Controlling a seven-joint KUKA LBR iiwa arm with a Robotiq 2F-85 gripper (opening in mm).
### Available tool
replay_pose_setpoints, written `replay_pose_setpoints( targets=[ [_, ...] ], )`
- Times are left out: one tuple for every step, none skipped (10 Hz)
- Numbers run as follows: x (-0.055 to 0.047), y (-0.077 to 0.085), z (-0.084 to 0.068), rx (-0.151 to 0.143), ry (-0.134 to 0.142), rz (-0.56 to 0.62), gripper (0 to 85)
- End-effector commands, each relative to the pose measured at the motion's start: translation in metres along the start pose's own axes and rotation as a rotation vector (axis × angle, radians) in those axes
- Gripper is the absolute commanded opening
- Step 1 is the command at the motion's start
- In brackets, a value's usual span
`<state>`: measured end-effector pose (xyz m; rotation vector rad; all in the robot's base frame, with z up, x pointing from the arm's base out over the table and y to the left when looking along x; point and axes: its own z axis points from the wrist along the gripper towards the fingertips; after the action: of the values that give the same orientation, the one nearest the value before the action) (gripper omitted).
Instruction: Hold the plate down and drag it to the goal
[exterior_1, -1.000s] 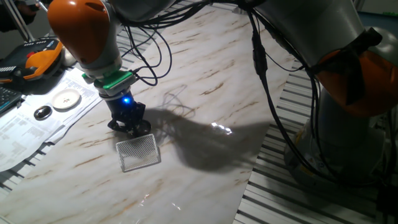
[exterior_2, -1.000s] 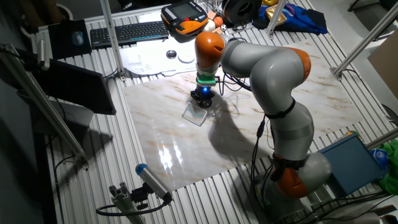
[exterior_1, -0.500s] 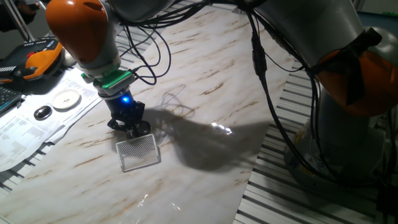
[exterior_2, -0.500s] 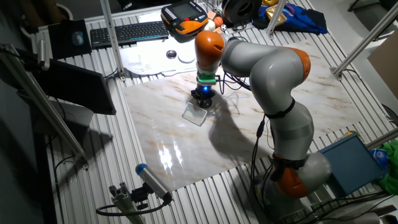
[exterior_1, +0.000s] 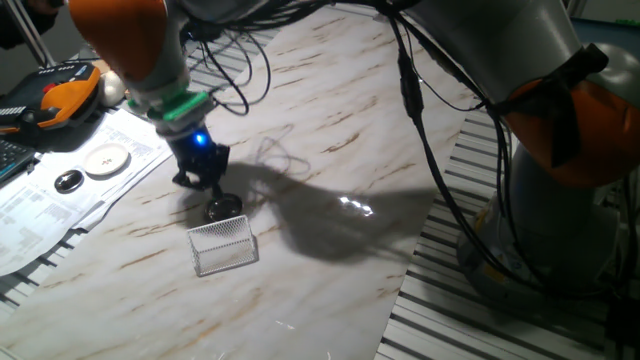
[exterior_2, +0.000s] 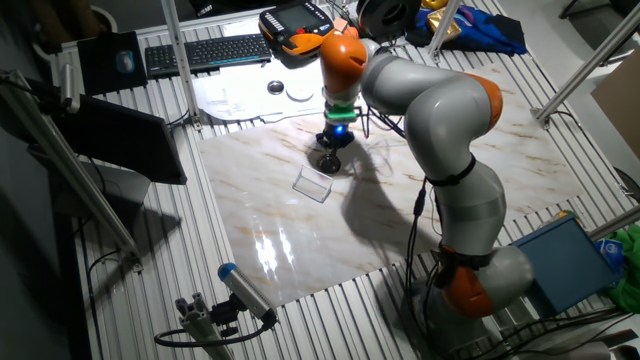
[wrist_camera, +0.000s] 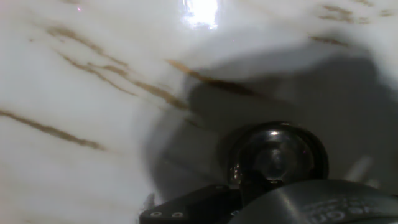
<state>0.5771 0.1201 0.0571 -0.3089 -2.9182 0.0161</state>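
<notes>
A white round disc and a smaller dark shiny disc lie on printed paper sheets past the tabletop's left edge. An orange-and-black pendant and a black keyboard sit beyond them.

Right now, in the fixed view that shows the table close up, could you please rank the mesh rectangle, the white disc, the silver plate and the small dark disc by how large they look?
1. The mesh rectangle, the goal, looks largest.
2. The white disc.
3. The silver plate, though part of the plate may be hidden by the gripper.
4. The small dark disc.
</notes>
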Motion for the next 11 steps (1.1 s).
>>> replay_pose_setpoints(
  targets=[
    [-0.005, -0.004, 0.000, 0.005, -0.008, 0.000, 0.0],
    [-0.010, -0.007, 0.001, 0.013, -0.017, -0.005, 0.0],
    [-0.013, -0.010, 0.005, 0.017, -0.032, -0.007, 0.0],
    [-0.016, -0.012, 0.008, 0.028, -0.048, -0.015, 0.0],
    [-0.018, -0.014, 0.010, 0.027, -0.054, -0.019, 0.0],
    [-0.019, -0.016, 0.012, 0.027, -0.059, -0.026, 0.0],
    [-0.020, -0.018, 0.014, 0.032, -0.061, -0.033, 0.0],
    [-0.020, -0.019, 0.017, 0.033, -0.065, -0.039, 0.0],
    [-0.018, -0.017, 0.019, 0.037, -0.068, -0.040, 0.0],
    [-0.015, -0.014, 0.022, 0.042, -0.076, -0.036, 0.0],
    [-0.012, -0.010, 0.026, 0.047, -0.081, -0.032, 0.0]
  ],
)
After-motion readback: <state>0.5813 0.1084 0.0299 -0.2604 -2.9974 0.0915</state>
